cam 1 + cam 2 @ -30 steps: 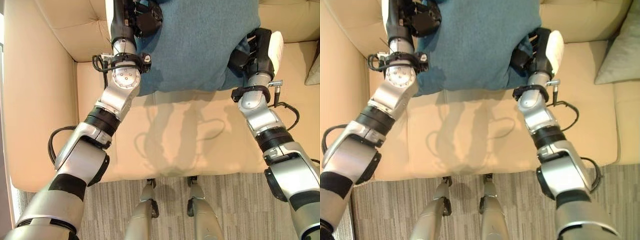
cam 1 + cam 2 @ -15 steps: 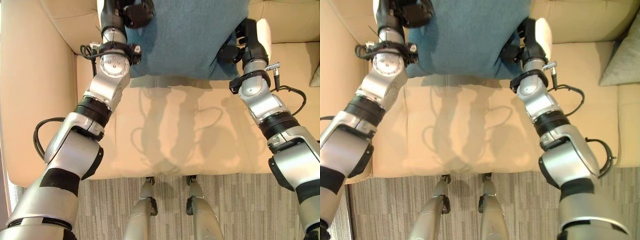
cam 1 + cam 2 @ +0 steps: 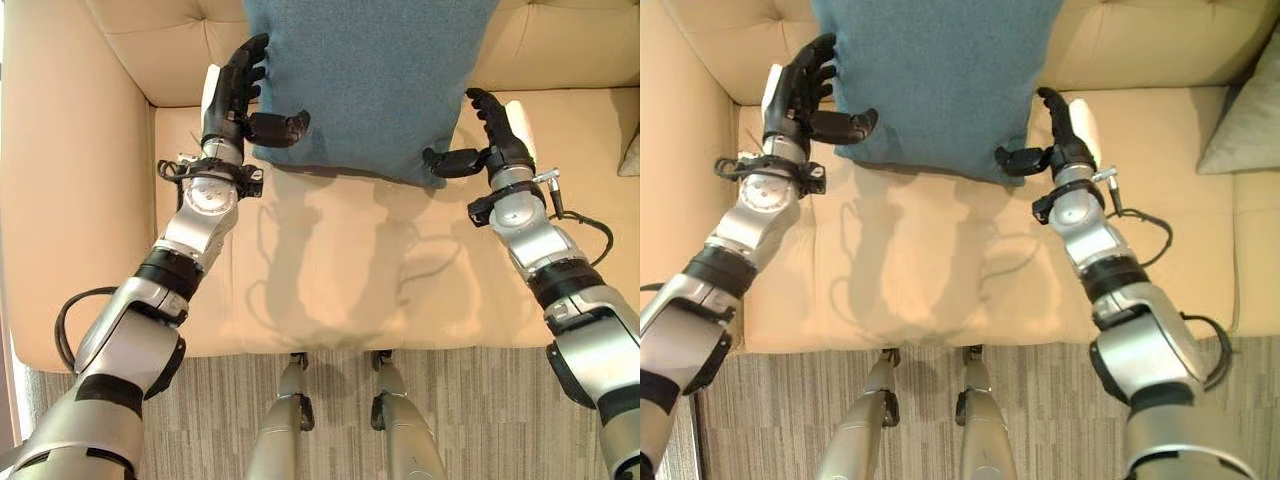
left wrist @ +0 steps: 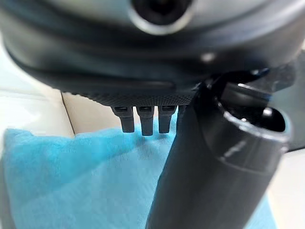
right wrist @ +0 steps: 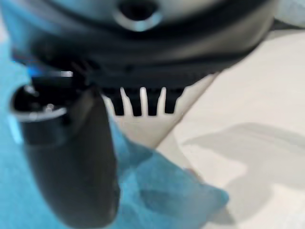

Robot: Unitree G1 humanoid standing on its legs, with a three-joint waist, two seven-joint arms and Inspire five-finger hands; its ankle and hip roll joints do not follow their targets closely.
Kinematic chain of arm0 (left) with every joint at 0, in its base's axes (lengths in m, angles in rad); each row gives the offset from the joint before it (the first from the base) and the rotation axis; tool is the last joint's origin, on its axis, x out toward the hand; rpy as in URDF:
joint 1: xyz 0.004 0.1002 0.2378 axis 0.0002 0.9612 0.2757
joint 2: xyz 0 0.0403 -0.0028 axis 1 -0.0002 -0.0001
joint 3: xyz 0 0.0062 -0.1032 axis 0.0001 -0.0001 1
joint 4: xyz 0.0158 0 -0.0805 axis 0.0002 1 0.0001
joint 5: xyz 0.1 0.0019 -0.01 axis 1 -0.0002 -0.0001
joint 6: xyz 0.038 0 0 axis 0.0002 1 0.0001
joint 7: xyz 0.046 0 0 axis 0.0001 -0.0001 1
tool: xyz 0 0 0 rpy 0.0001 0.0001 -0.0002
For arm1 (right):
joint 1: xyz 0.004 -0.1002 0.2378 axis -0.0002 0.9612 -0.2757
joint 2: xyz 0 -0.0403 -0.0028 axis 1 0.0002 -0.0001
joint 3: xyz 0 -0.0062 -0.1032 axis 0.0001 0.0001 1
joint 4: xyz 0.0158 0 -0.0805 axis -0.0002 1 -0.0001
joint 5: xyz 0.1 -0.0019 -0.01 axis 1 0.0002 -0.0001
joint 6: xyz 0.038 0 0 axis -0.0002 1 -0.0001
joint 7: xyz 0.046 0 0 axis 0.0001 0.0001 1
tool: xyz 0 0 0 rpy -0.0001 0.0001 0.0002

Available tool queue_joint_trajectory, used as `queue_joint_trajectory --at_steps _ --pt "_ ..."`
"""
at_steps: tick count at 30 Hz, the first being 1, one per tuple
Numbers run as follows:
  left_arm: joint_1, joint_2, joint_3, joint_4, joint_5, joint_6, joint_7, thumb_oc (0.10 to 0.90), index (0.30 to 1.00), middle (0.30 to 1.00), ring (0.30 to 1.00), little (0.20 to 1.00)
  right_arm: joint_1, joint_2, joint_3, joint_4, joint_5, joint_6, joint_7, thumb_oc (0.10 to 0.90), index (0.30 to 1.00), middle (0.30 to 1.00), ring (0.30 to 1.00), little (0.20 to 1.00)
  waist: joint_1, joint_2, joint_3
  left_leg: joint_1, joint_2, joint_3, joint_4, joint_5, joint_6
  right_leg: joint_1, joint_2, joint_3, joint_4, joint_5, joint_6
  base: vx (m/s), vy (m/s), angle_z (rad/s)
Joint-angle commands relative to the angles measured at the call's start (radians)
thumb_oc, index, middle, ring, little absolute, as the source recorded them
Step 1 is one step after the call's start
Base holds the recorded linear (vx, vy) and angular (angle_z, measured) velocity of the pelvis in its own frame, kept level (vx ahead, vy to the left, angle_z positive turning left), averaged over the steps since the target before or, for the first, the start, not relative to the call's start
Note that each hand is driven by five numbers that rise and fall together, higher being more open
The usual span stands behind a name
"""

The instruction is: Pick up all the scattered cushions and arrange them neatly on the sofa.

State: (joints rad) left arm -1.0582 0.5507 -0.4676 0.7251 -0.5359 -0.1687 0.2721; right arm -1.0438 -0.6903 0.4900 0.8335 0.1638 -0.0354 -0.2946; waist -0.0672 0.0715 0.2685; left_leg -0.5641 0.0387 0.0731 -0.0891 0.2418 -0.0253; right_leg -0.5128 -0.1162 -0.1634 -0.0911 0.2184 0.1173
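From where I sit: beige sofa, left armrest at far left. My left robot hand is up at the left edge of the blue cushion. Its fingers are spread and fairly straight beside the cushion's side, the thumb pointing across its lower left corner; it looks loosened, not clamped on the fabric. Left wrist view: fingers extended over blue cloth, thumb in front, no curl around anything.

The blue cushion stands upright in the middle, leaning against the sofa backrest, its bottom edge resting on the seat.

My right robot hand sits at the cushion's lower right corner, fingers pointing up and relaxed alongside the edge, thumb reaching in to the corner. Right wrist view: straight fingers spaced apart, blue corner beside the thumb; I read it as released too, though I can't tell if the thumb tip touches the fabric.

Far right, a grey cushion lies on the next seat, well apart from the blue one. Striped carpet runs below the seat front.
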Motion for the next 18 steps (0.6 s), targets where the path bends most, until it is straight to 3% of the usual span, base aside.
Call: queue_joint_trajectory --at_steps 1,4,8,13,18 --pt "0.024 0.049 0.065 -0.05 0.028 -0.09 0.002 0.8 0.9 0.9 0.9 0.9 0.036 -0.061 -0.085 -0.08 -0.003 -0.089 -0.022 0.8 0.9 0.9 0.9 0.9 0.031 -0.058 -0.109 0.077 0.006 0.007 0.002 -0.114 -0.109 0.031 0.003 0.011 0.004 -0.091 0.068 0.0 0.0 0.0" --pt "0.095 0.069 0.101 -0.092 0.028 -0.088 -0.008 0.8 0.9 0.9 0.9 0.9 0.124 -0.073 -0.137 -0.126 -0.01 -0.091 -0.017 0.8 0.9 0.9 0.9 0.9 0.028 -0.06 -0.119 0.101 0.008 0.011 0.002 -0.122 -0.107 0.055 0.002 0.009 0.004 -0.097 0.067 0.01 0.003 0.01" --pt "0.288 0.088 0.187 -0.201 0.042 -0.082 -0.037 0.8 0.9 0.9 0.9 0.9 0.333 -0.065 -0.258 -0.248 -0.008 -0.101 0.01 0.8 0.9 0.9 0.9 0.9 0.019 -0.064 -0.138 0.148 0.01 0.019 0.002 -0.133 -0.103 0.104 -0.003 0.006 0.004 -0.106 0.066 0.02 0.008 0.03" --pt "0.746 0.037 0.32 -0.38 0.149 -0.063 -0.127 0.8 0.9 0.9 0.9 0.9 0.717 0.014 -0.407 -0.358 -0.039 -0.116 0.109 0.8 0.9 0.9 0.9 0.9 0.014 -0.075 -0.171 0.267 0.017 0.029 0.002 -0.163 -0.092 0.23 -0.006 -0.007 0.004 -0.137 0.062 0.07 -0.018 -0.03" --pt "0.981 -0.026 0.401 -0.378 0.209 -0.038 -0.174 0.8 0.9 0.9 0.9 0.9 0.897 0.083 -0.472 -0.369 -0.083 -0.108 0.156 0.8 0.9 0.9 0.9 0.9 0.015 -0.076 -0.197 0.346 0.018 0.034 0.002 -0.178 -0.08 0.307 -0.006 -0.014 0.004 -0.149 0.059 0.06 -0.007 -0.03"
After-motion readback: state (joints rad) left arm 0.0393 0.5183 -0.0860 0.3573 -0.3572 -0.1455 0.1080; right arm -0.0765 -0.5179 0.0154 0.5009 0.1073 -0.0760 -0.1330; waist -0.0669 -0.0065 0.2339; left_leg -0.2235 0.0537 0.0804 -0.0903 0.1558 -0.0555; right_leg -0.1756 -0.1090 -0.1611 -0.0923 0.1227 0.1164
